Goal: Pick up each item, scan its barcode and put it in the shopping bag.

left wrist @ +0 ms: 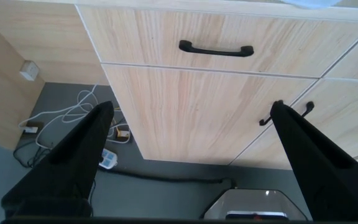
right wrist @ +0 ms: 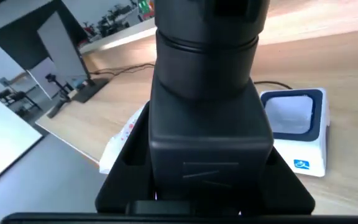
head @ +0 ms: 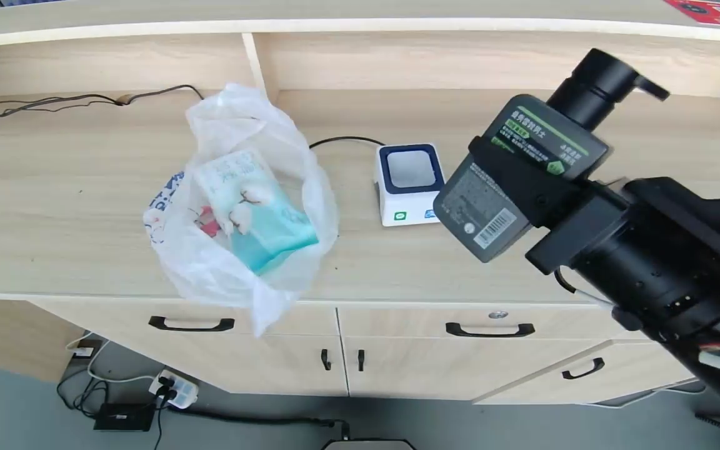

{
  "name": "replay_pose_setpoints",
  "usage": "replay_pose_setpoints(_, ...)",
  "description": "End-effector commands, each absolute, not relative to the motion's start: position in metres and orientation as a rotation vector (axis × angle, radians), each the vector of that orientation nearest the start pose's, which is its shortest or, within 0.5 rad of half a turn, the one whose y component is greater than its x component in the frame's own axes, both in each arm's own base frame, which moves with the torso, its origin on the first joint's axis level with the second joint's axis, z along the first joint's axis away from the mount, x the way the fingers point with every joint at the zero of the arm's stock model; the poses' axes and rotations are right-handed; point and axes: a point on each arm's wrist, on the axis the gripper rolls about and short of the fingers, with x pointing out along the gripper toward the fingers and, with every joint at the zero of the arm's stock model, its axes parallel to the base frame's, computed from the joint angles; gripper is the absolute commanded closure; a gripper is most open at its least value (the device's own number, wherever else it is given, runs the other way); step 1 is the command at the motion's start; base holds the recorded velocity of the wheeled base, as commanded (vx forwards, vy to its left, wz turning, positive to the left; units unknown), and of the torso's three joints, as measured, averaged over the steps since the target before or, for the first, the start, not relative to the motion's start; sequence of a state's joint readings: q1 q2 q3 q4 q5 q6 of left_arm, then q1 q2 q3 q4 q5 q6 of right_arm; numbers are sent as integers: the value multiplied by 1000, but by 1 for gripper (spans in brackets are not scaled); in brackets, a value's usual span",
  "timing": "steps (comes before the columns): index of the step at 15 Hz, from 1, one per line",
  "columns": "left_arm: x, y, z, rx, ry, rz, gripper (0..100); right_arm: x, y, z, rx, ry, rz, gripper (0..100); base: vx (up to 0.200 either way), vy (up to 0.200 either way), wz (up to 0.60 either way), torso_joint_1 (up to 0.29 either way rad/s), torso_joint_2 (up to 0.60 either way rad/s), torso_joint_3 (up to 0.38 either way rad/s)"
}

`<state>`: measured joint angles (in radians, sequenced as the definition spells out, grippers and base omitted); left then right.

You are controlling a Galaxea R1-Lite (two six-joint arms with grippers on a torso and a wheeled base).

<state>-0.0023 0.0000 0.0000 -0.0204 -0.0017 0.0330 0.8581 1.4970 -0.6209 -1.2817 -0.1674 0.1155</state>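
Note:
My right gripper [head: 525, 187] is shut on a dark grey pump bottle [head: 544, 137], held tilted in the air to the right of and above the white barcode scanner [head: 409, 181]. The bottle's barcode label faces up toward the head camera. In the right wrist view the bottle [right wrist: 207, 118] sits between the right gripper's [right wrist: 207, 186] fingers, with the scanner [right wrist: 294, 134] beyond. A white plastic shopping bag [head: 241, 200] lies open on the counter left of the scanner, with a teal tissue pack [head: 257, 209] inside. My left gripper [left wrist: 191, 109] hangs open out past the counter's front edge, facing the cabinet fronts.
The wooden counter [head: 54, 206] has a raised back shelf and a divider. Cables [head: 54, 103] run along the far left. Drawers with black handles [head: 191, 324] sit under the counter edge. A power strip [head: 175, 387] and cords lie on the floor.

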Motion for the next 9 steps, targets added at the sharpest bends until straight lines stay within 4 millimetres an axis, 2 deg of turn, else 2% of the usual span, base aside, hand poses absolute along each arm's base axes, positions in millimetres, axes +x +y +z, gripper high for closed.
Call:
replay_pose_setpoints(1,-23,0,78,32,-20,-3,0,184,164,243,228,-313,580,100,0,200,0,22,17,-2)
replay_pose_setpoints(5,-23,0,78,32,-20,-3,0,202,148,245,186,-329,488,100,0,200,0,4,2,2)
replay_pose_setpoints(7,-23,0,78,31,-20,-3,0,211,144,242,157,-296,523,100,0,200,0,2,0,2)
replay_pose_setpoints(9,-23,0,78,34,-22,-3,0,237,126,237,48,-283,475,100,0,0,0,0,0,0)
